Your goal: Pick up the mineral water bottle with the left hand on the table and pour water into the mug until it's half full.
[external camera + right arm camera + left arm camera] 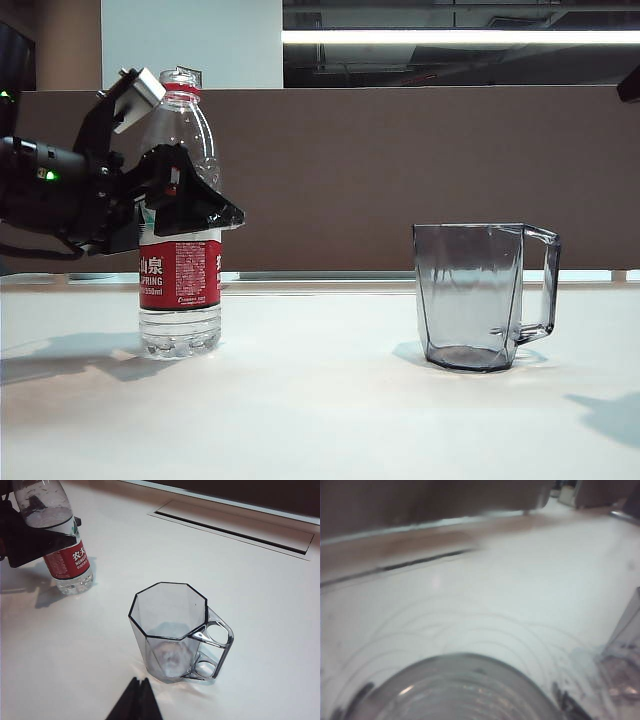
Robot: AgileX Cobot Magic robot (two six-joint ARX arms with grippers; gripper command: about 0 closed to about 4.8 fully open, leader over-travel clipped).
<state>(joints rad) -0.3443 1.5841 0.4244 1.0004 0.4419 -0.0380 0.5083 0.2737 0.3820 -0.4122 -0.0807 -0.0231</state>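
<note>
On the left of the broad white tabletop (320, 400), the black left gripper (178, 150) stands spread around the upper body of the tall clear plastic mineral water bottle (180, 290), uncapped and upright; I judge this the grasp step, calling next for a firm close above the red label. To the right, well apart, the smoky-grey faceted mug (472, 295) looks empty. The right gripper (135, 702) hangs near the mug, its dark fingertips pressed together.

a brown partition wall (400, 170) spans the frame's middle; a bright ceiling light strip (460, 36) runs across the upper right.
</note>
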